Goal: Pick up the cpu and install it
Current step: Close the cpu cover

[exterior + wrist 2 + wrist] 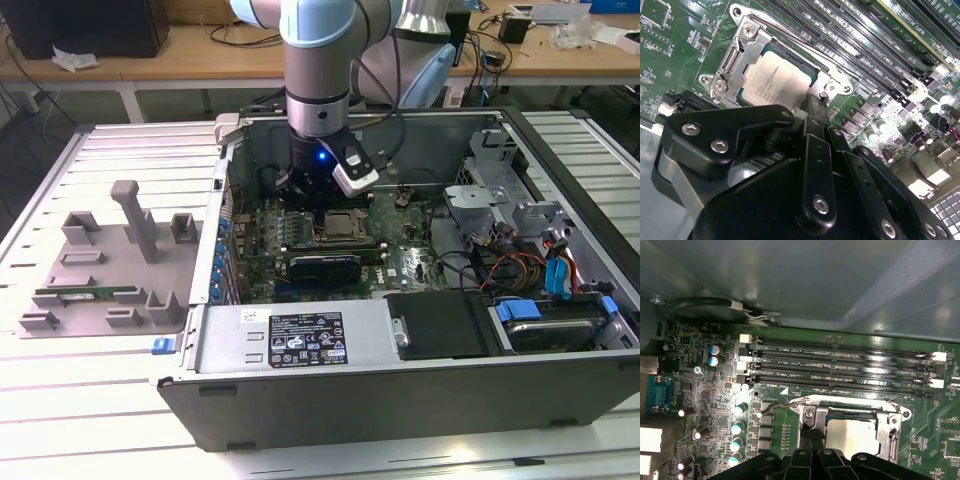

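The cpu (774, 82) lies flat in the socket frame (742, 47) on the green motherboard, its silver top showing. In the first wrist view the cpu (850, 432) sits inside the same metal frame (890, 412). My gripper (811, 107) hangs low over the socket's edge, just beside the cpu, shut with nothing in it. In the first wrist view, the gripper (810, 439) shows as narrow dark tips at the frame's side. In the exterior view the gripper (318, 198) stands inside the open computer case, right over the socket (340, 226).
Long memory slots (840, 367) run beside the socket, and capacitors (737, 427) stand near it. The case walls (300, 385) ring the board; a black drive bay (440, 325) and cables (520, 270) are on the exterior view's right. A grey fixture (110, 270) holds a green memory stick (85, 296).
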You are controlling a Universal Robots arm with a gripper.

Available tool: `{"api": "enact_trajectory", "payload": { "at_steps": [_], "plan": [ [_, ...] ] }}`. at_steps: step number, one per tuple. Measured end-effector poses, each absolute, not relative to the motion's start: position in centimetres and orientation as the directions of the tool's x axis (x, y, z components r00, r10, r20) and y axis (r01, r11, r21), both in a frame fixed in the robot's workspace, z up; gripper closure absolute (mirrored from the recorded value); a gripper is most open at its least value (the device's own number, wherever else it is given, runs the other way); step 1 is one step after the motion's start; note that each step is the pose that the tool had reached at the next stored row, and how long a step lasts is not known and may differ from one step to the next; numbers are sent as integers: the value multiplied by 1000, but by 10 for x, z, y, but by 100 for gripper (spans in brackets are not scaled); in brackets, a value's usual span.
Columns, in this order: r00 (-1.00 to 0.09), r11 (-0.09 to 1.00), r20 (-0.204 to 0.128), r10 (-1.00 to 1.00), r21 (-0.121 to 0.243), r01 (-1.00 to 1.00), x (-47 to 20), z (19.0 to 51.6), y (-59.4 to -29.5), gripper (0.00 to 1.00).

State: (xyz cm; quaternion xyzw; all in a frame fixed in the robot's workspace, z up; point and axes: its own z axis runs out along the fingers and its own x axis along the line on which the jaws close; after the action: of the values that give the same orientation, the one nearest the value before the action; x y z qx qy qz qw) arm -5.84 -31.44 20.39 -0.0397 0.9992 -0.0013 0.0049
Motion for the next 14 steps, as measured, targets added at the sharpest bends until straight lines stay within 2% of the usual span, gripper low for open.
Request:
{"api": "enact_trajectory", "payload": {
  "at_steps": [14],
  "plan": [
    [-997,997,-10,-79,-3,-79,-59,222,-314,89]
  ]
}}
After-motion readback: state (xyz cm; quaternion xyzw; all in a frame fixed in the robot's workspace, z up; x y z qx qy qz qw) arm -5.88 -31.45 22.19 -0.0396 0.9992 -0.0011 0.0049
